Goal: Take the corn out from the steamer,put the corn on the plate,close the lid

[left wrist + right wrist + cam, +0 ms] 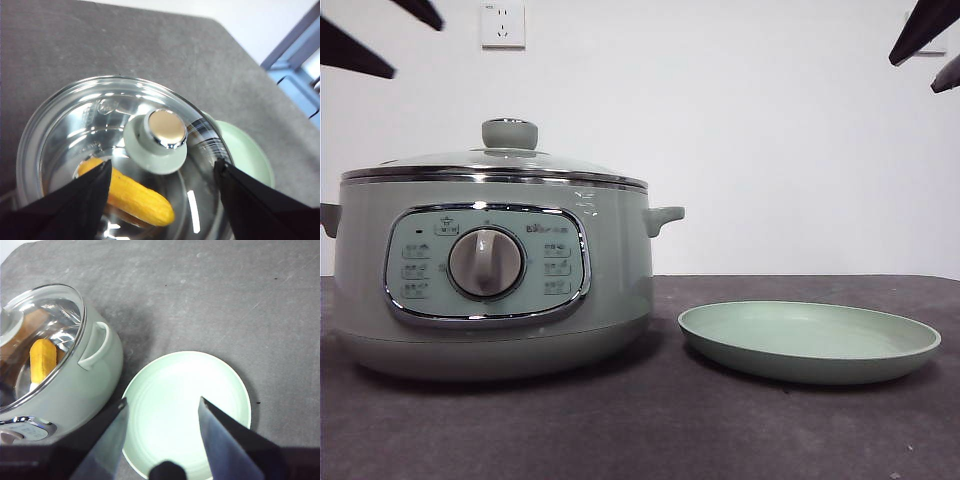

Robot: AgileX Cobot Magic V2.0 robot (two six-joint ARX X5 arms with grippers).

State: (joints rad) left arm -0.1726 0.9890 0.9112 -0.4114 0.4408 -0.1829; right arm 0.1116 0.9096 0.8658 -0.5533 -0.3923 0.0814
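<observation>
The sage-green steamer [490, 280] stands at the left of the table with the glass lid [495, 160] shut on it. The corn [132, 195] lies inside the pot, seen through the glass in the left wrist view, and also shows in the right wrist view [41, 360]. The pale green plate [810, 340] sits bare to the right of the pot. My left gripper [162, 172] is open, high above the lid's knob [162, 135]. My right gripper [162, 410] is open, high above the plate [185, 405].
The table is a dark grey mat [650, 430] against a white wall with a socket [503, 25]. The arms show only as black tips at the top corners [360, 50] [925, 30]. A blue frame [295, 55] stands beyond the table's edge.
</observation>
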